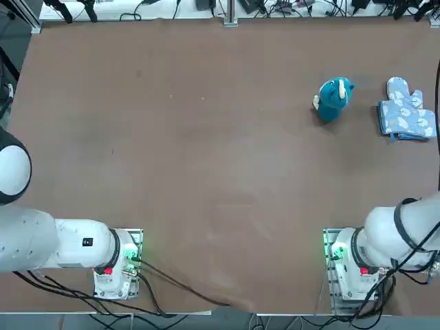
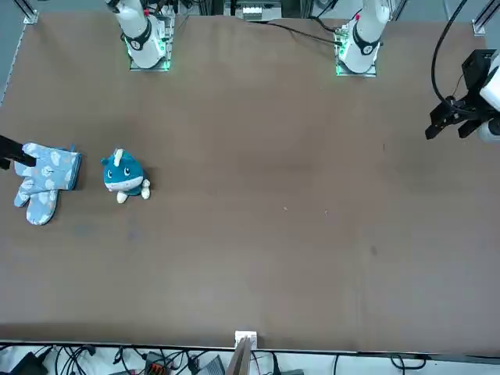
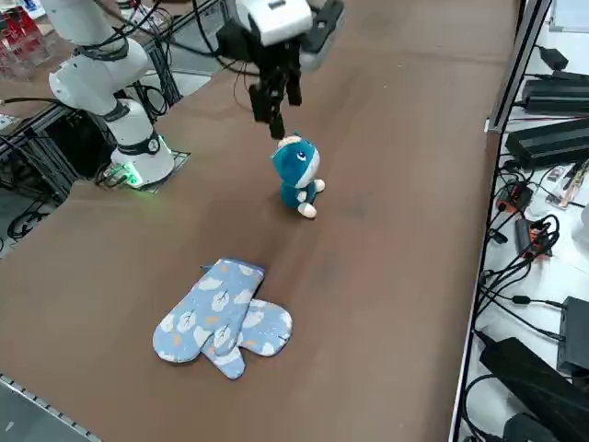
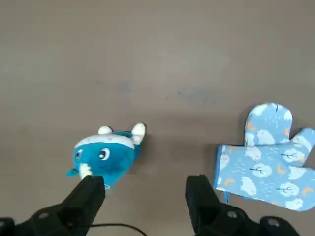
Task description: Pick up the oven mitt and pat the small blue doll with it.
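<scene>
The light blue oven mitt (image 1: 407, 113) lies flat at the table's far right, overlapped with a second mitt that looks the same (image 3: 225, 318) (image 2: 45, 178) (image 4: 268, 164). Just left of them stands the small blue doll (image 1: 335, 98), teal with a cream face (image 3: 296, 175) (image 2: 123, 175) (image 4: 106, 155). My right gripper (image 4: 145, 191) hangs open in the air above the table (image 3: 273, 120), holding nothing. It is on the robot's side of the doll and the mitts. Its two fingers frame the bare gap between them in the wrist view. The gripper does not show in the top view.
The brown table (image 1: 206, 151) carries only the doll and the mitts. The right arm's base (image 1: 354, 265) is bolted at the near edge. Cables and power units (image 3: 543, 138) lie beyond the far edge.
</scene>
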Action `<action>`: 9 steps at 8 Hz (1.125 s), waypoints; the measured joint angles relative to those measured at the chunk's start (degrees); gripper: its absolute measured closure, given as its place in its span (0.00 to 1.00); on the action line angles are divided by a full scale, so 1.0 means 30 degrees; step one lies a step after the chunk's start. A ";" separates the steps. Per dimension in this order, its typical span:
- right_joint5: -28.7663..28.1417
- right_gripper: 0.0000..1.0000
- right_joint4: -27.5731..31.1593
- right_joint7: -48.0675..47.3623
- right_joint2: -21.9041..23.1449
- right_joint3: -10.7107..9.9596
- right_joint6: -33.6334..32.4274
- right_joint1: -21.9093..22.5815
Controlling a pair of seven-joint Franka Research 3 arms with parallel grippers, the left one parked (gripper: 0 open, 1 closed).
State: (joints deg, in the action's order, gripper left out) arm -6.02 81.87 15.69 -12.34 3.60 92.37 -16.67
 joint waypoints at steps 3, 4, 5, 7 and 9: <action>0.0002 0.00 0.0052 -0.1407 0.1527 0.0141 -0.0606 0.0765; 0.0004 0.00 0.0249 -0.2191 0.1890 0.0161 -0.0672 0.1230; 0.0058 0.00 0.0600 -0.2887 0.2245 0.0107 -0.0678 0.1869; 0.0235 0.00 0.1782 -0.3391 0.3198 -0.0722 -0.0678 0.3387; 0.0889 0.00 0.2972 -0.3395 0.4203 -0.1775 -0.0683 0.4504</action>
State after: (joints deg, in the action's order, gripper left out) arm -3.36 90.78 5.51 0.27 -1.73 90.32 -3.15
